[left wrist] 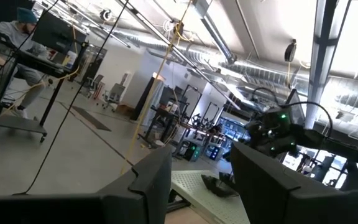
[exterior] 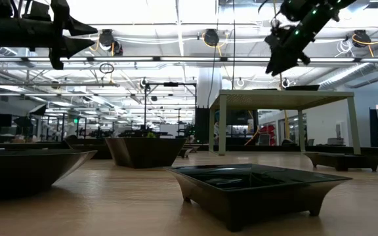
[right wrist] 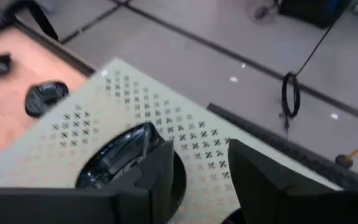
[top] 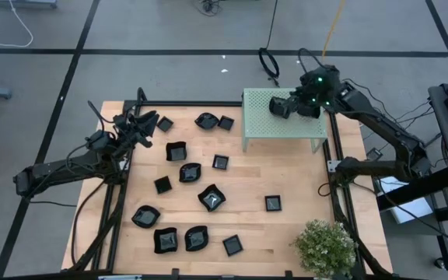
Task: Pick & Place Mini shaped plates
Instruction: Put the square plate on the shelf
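Square plate nearest the lens. My right gripper, fingers apart, hangs above the rounded plate on the green box, nothing held; left gripper open, far left.

The right arm reaches in from the table's right side with its right gripper raised high, fingers parted, while the left arm waits at the left edge, its left gripper lifted level, fingers apart.
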You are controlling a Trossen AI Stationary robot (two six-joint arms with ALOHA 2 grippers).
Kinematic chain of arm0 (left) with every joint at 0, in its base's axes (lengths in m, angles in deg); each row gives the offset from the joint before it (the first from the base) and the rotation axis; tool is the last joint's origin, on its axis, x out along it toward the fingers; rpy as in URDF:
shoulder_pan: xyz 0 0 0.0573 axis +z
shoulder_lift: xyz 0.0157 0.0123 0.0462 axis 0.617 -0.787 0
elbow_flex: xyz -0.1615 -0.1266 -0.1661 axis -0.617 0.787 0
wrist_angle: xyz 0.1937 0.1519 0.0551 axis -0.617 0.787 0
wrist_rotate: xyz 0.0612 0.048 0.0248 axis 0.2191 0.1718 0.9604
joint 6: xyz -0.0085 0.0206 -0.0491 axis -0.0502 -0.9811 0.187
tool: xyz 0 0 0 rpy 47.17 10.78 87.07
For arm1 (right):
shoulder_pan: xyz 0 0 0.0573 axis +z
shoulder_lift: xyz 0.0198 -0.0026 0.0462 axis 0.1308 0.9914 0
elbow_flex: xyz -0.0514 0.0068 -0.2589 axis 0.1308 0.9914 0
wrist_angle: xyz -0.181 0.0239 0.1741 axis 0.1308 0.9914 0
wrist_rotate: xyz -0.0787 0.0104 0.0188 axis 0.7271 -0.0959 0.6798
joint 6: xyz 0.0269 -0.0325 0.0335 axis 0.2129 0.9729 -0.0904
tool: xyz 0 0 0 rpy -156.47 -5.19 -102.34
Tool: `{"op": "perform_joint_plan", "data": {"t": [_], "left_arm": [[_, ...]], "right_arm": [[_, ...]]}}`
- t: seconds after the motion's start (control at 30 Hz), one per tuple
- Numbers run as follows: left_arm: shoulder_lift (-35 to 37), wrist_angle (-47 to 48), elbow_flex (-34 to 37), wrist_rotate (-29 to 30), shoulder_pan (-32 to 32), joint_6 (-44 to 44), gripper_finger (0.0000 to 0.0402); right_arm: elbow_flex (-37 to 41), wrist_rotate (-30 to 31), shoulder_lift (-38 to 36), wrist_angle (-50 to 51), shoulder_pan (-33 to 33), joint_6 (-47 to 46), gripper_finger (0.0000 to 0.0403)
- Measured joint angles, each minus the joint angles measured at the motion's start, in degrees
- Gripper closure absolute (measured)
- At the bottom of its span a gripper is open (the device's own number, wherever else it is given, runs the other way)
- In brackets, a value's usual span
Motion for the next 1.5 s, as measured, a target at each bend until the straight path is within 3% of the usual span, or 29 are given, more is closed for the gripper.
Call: {"op": "perform_joint_plan", "data": {"t": [0.23, 0.6, 1.0, 1.3, 1.5], "left_arm": [[0.0, 0.0, 0.0, 0.0, 0.0, 0.1, 0.0231], [0.0, -0.1, 0.0, -0.1, 0.0, 3.6, 0.0231], [0.0, -0.1, 0.0, -0.1, 0.0, 9.8, 0.0231], [0.0, -0.1, 0.0, -0.1, 0.0, 12.2, 0.0231], [0.0, 0.0, 0.0, -0.1, 0.0, 13.2, 0.0231]], "right_arm": [[0.0, -0.1, -5.9, -0.2, 5.1, -2.8, 0.0260], [0.0, 0.0, -5.2, 0.3, 27.3, -9.8, 0.0265], [0.1, -4.6, -1.8, 10.8, 46.4, -6.1, 0.0266], [7.0, -4.6, -1.9, 8.0, 58.0, -7.2, 0.0266], [16.1, -4.4, -1.9, -2.4, 63.0, -6.8, 0.0266]]}}
